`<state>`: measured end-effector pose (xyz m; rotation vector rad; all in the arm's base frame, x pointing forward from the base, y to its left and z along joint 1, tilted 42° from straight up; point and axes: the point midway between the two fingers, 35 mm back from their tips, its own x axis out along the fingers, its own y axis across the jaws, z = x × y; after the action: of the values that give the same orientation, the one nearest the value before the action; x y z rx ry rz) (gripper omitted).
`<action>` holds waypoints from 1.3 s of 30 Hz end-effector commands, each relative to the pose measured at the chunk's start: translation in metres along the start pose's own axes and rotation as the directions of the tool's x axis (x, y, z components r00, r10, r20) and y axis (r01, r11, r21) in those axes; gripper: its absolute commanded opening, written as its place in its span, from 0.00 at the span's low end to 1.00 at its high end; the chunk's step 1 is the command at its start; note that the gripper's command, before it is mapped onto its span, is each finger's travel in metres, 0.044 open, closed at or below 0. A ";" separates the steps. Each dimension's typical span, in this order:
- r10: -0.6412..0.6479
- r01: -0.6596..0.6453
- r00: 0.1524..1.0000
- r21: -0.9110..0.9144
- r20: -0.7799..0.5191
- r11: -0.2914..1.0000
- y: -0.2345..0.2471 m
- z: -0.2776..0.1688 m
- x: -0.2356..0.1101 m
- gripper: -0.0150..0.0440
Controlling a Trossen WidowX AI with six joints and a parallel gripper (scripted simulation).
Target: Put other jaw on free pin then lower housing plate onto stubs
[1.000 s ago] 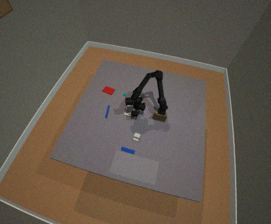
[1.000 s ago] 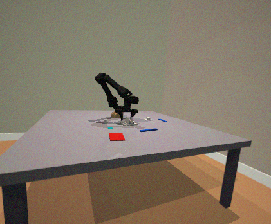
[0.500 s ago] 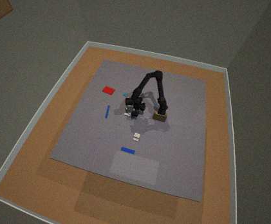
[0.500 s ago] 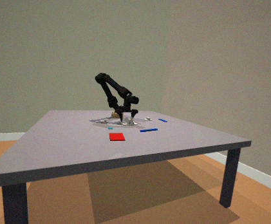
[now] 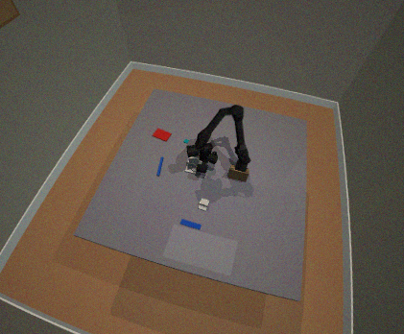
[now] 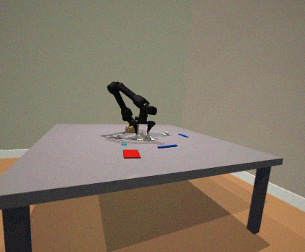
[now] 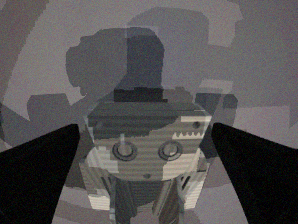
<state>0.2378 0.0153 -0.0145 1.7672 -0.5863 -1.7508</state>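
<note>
The housing plate (image 7: pixel 147 163) is pale and ribbed. In the wrist view it lies over the mechanism, with a round stub end showing in each of its two ringed holes. It looks roughly level, but whether it is fully closed is hard to tell. Pale jaw parts (image 7: pixel 99 199) (image 7: pixel 189 199) stick out from under its lower edge. A toothed bright edge shows at its right; meshing of the gear teeth is hidden. The white assembly also shows in the top view (image 5: pixel 190 169), partly behind the arm. My gripper (image 7: pixel 147 130) (image 6: pixel 143 133) is open and empty, one finger on each side of the plate.
A red square (image 5: pixel 161 134) (image 6: pixel 132 153), a teal piece (image 5: pixel 186 141) (image 6: pixel 124 144) and a blue bar (image 5: pixel 160 166) (image 6: pixel 167 146) lie around the assembly. A small white block (image 5: pixel 203 203) (image 6: pixel 166 133) and another blue bar (image 5: pixel 190 224) (image 6: pixel 182 135) lie farther off.
</note>
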 end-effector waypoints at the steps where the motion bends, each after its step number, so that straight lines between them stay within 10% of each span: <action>1: -0.009 0.010 1.000 0.017 -0.022 1.000 0.000 -0.003 -0.046 1.00; 15: -0.011 0.012 1.000 0.016 -0.020 1.000 -0.001 0.038 -0.106 1.00; 39: -0.011 0.012 1.000 0.016 -0.020 1.000 -0.001 0.038 -0.106 1.00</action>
<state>0.1956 0.0824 0.0642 1.7951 -0.5808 -1.7349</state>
